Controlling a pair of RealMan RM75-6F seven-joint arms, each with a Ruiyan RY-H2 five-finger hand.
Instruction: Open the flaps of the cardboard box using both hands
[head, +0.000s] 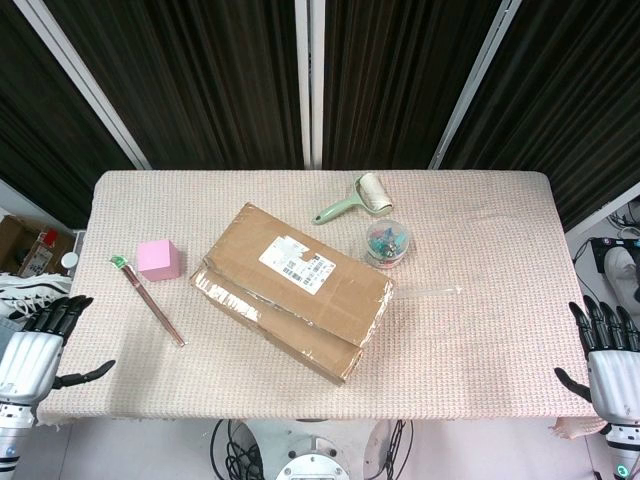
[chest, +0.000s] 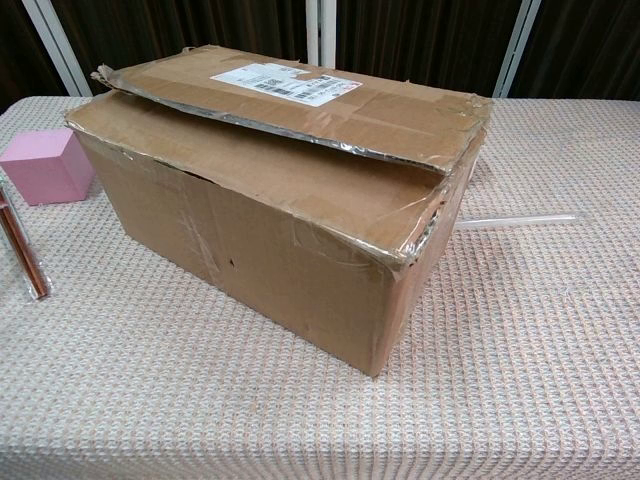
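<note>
Nothing opened yet: the taped brown cardboard box (head: 295, 290) at frame centre keeps both flaps down, apparently unsealed. Left hand (head: 38, 340) and right hand (head: 605, 360) wait at bottom corners, fingers spread, empty.

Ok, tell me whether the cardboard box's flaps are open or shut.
Shut. On the cardboard box both top flaps lie folded down, the labelled one overlapping the other, its edge slightly lifted. Neither hand touches it.
</note>
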